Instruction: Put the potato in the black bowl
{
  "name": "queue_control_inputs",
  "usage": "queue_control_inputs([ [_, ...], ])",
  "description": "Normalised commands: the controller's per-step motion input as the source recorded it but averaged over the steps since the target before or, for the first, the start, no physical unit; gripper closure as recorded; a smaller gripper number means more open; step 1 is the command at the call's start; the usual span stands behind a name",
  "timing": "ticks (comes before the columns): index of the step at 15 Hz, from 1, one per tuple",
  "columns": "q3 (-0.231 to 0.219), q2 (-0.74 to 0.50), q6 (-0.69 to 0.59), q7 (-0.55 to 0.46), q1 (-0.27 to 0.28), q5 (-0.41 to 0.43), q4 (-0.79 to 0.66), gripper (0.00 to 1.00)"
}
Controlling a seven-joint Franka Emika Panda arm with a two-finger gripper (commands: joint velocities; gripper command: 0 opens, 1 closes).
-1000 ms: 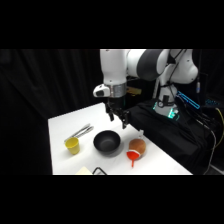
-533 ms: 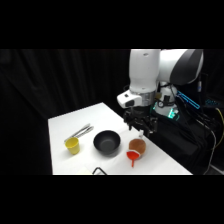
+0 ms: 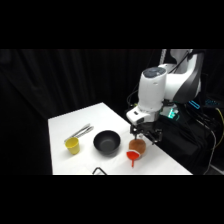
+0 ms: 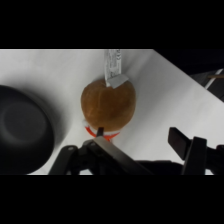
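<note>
Fingers [image 4: 142,142]: apart, one over the potato's near end, the other off to its right, neither visibly pressing it; the spread suits a grasp across the narrow width. One tip [image 4: 100,132] lies at the orange part, the other [image 4: 186,145] stands clear to the side.

Potato [image 4: 108,105]: brown-tan oval, orange-red part at one end, resting on the bench [image 3: 90,117] near its right edge, just beside the bowl. Not lifted. A small white tag or label [image 4: 114,67] shows at its far end in the wrist view; what it is cannot be told.

Bowl [image 3: 106,141]: black, round, shallow, nothing in it, toward the front middle of the bench, to the left of the potato as the side view shows it. Close enough that the carry should be short.

Arm [image 3: 155,95]: reaches from the base at the right, wrist held upright above the potato so the fingers [image 3: 145,135] come straight down on it.

Cup [image 3: 72,145]: yellow, near the front left edge, well apart from the potato.

Tongs [image 3: 82,132]: metal, lying behind the cup, not in the way.

Step judged: grasp in preparation; closing on the potato comes next, then lift and move over the bowl.
</note>
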Motion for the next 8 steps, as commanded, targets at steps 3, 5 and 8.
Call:
queue_control_inputs([
  [3,0.006,0.23,0.39,-0.12,-0.055,-0.167,-0.04,0.00],
  [5,-0.004,0.24,0.33,-0.11,-0.078,-0.181,0.00,0.00],
  [8,-0.035,0.24,0.33,-0.09,-0.083,-0.222,0.02,0.00],
])
